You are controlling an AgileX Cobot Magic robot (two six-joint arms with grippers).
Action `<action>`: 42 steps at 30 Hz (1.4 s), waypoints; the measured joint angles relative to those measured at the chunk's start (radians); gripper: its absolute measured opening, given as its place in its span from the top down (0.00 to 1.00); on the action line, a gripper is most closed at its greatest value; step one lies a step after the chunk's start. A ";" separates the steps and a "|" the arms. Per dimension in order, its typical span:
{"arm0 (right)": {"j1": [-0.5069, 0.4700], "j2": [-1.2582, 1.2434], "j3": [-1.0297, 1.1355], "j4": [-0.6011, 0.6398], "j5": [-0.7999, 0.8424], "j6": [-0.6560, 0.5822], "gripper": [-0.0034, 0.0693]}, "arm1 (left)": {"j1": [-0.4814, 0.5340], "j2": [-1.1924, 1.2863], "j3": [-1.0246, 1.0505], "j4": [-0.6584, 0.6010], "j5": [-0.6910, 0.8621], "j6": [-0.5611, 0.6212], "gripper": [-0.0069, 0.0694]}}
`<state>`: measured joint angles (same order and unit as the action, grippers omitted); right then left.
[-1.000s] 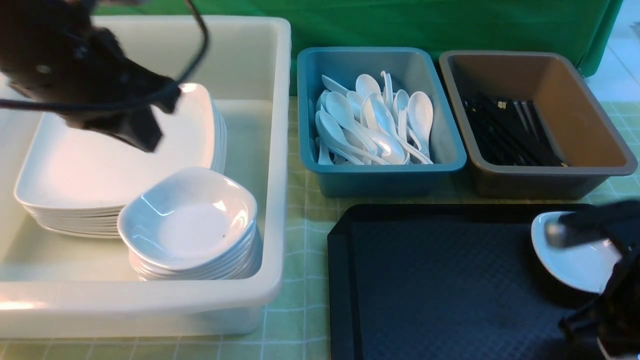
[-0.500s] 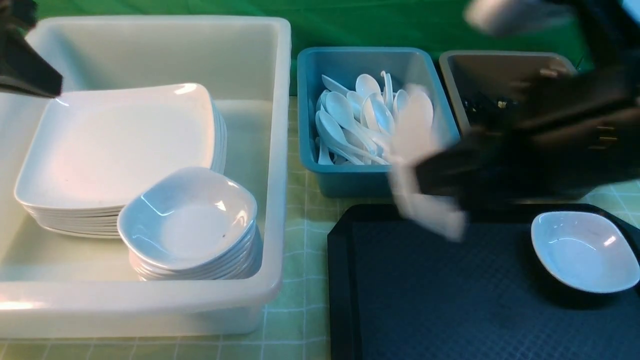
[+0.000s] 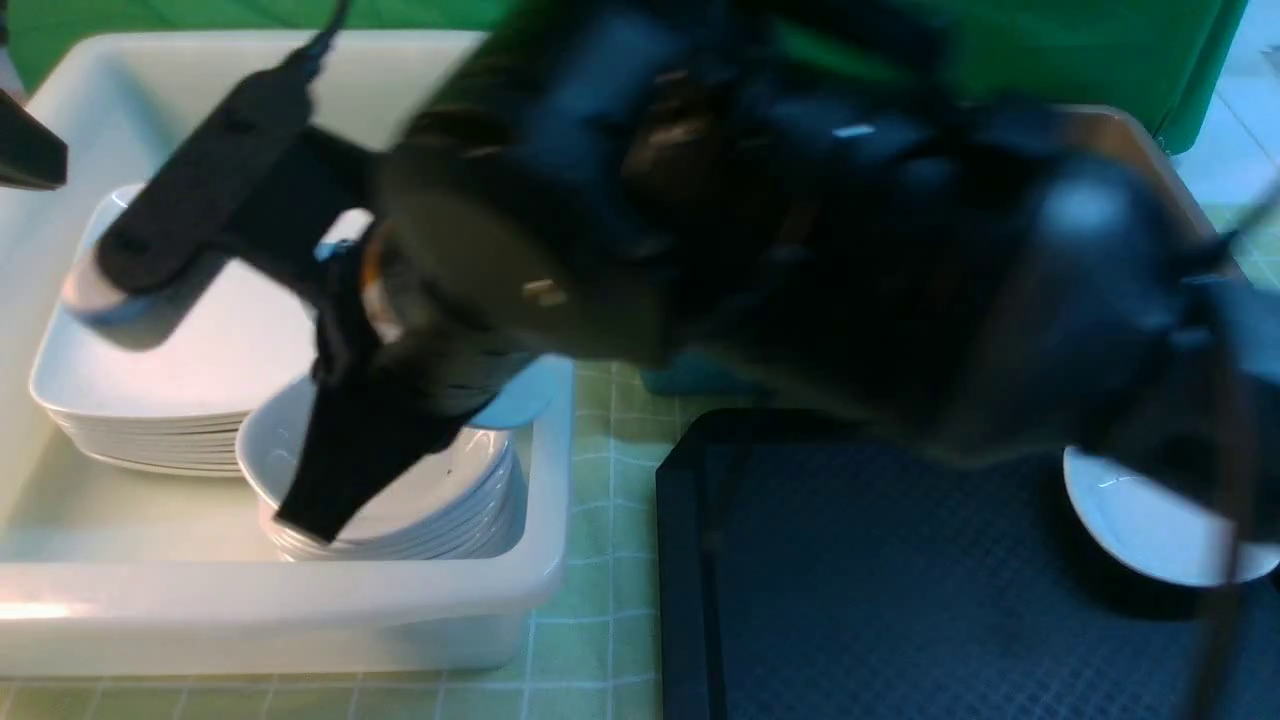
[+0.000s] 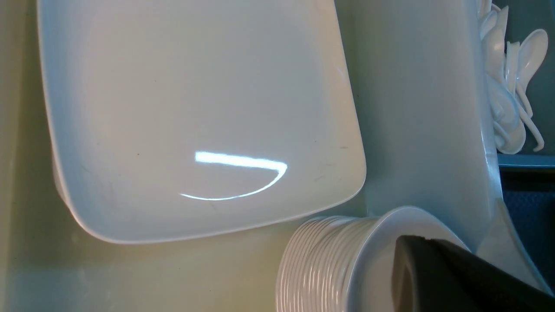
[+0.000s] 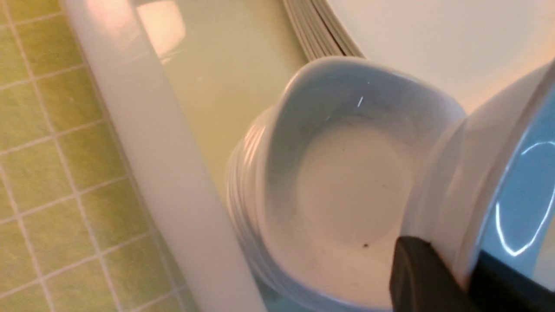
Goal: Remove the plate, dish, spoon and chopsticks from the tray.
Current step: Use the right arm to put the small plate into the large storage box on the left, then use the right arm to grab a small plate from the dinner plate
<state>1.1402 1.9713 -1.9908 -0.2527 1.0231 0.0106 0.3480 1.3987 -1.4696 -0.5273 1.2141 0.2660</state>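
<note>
**Dish pinched over the tub stack; second dish on the tray**

1. Task item. My right fingers point(image 5: 425, 277) are pinching the rim of the dish point(image 5: 459, 173). It is small, deep and glossy white, held tilted on edge, with one face catching a blue glare. It hangs over the stack of small dishes point(image 5: 347, 186). I cannot tell whether it touches the top one.

2. Surroundings. The stack stands in the 5 o'clock corner of the white tub point(image 3: 300, 590), which takes the 9 o'clock side of the desk point(image 3: 590, 640). A pile of plates point(image 4: 195, 108) lies just beside the stack, at its 10 o'clock. My right arm point(image 3: 800, 250) is blurred. It crosses the front view from 3 to 9 o'clock and hides most of what lies behind it. Spoons point(image 4: 503, 108) show in a teal bin point(image 4: 524, 161) past the tub's 3 o'clock wall. Only one of my left fingers point(image 4: 438, 273) is visible, but they are pressed together.

3. Edges and room. The tray point(image 3: 900, 600) lies at 5 o'clock, with a second dish point(image 3: 1140, 530) at its 3 o'clock edge, partly behind the arm. The tub's near wall runs just beside the stack. Bare tub floor shows between the plates and the 3 o'clock wall.
</note>
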 joint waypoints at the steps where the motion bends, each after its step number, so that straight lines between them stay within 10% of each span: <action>1: 0.003 0.023 -0.025 -0.010 0.014 -0.002 0.92 | 0.000 0.000 0.000 0.000 0.000 0.000 0.92; 12: 0.015 0.143 -0.092 -0.036 0.058 -0.034 0.81 | 0.000 0.000 0.000 0.000 0.000 0.000 0.92; 17: 0.019 0.135 -0.132 -0.029 0.126 -0.021 0.50 | 0.000 0.000 0.000 0.000 0.000 0.000 0.92; 22: 0.026 0.091 -0.202 -0.021 0.178 -0.025 0.40 | 0.000 0.000 0.000 0.001 0.000 0.000 0.92; 35: -0.066 -0.356 -0.073 -0.020 0.182 -0.019 0.93 | 0.000 0.000 0.000 0.029 0.000 0.003 0.92; 42: -0.356 -0.645 0.448 -0.032 0.184 0.090 0.92 | 0.000 0.000 0.000 0.029 0.000 0.003 0.92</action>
<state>0.7846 1.3268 -1.5425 -0.2847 1.2072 0.1005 0.3480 1.3987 -1.4696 -0.4979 1.2141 0.2690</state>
